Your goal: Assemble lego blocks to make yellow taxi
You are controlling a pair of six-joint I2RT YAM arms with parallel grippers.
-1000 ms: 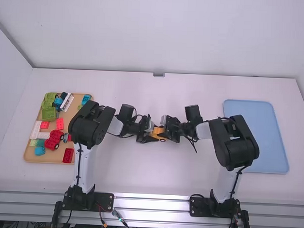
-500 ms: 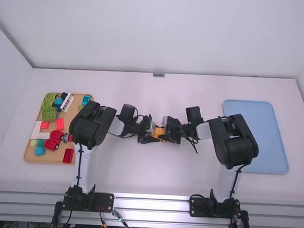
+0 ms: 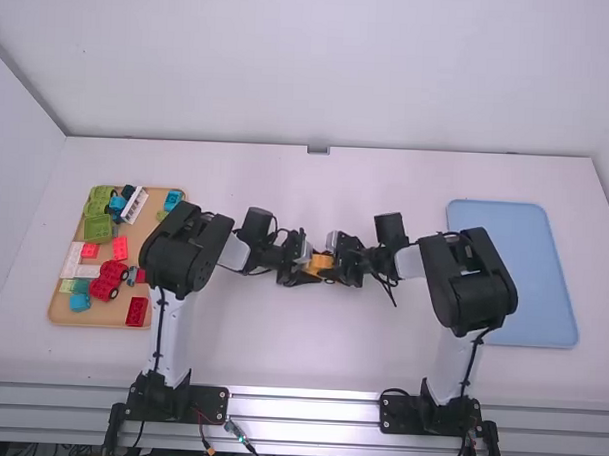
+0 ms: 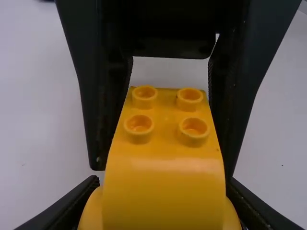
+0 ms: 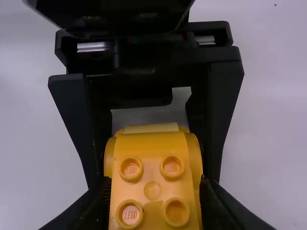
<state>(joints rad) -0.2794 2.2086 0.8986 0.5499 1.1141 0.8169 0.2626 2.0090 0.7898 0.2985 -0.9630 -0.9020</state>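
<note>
Our left end effector (image 4: 163, 203) grips the yellow car while the right end effector (image 5: 154, 201) opens around it mid-way across the desk (image 3: 310, 358). We judge it light, stiff, slightly slick, best held low by its sides.

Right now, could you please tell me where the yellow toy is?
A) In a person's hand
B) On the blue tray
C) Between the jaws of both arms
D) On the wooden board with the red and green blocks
C, because the yellow toy sits between the jaws of both arms, near the middle of the table, with the wooden board off to the left and the blue tray off to the right.
</note>
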